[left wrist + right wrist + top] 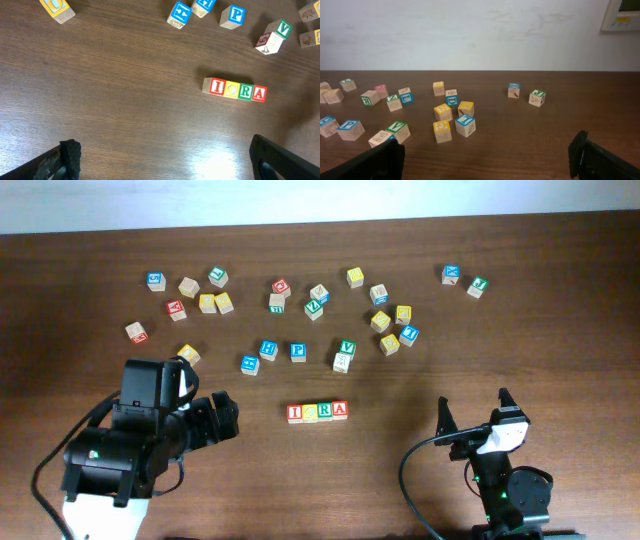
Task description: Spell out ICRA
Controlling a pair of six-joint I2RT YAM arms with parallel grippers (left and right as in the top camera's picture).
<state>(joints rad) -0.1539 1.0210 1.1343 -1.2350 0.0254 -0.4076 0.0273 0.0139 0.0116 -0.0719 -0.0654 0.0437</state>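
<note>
Four wooden cubes stand side by side in a row at the table's front middle, reading I (295, 413), C (310, 412), R (325, 411), A (340, 410). In the left wrist view the same row shows as red I (216, 86), yellow C (231, 89), green R (245, 91) and red A (259, 93). My left gripper (225, 418) is open, left of the row and apart from it, with nothing between its fingers (70, 156). At the front right my right gripper (472, 412) stands open and empty; the row is out of its wrist view.
Several loose letter cubes lie scattered across the far half of the table, among them a blue P (298, 351), a green V (347, 347) and a yellow cube (188, 354) close to my left arm. A pale wall (480, 35) rises behind the table.
</note>
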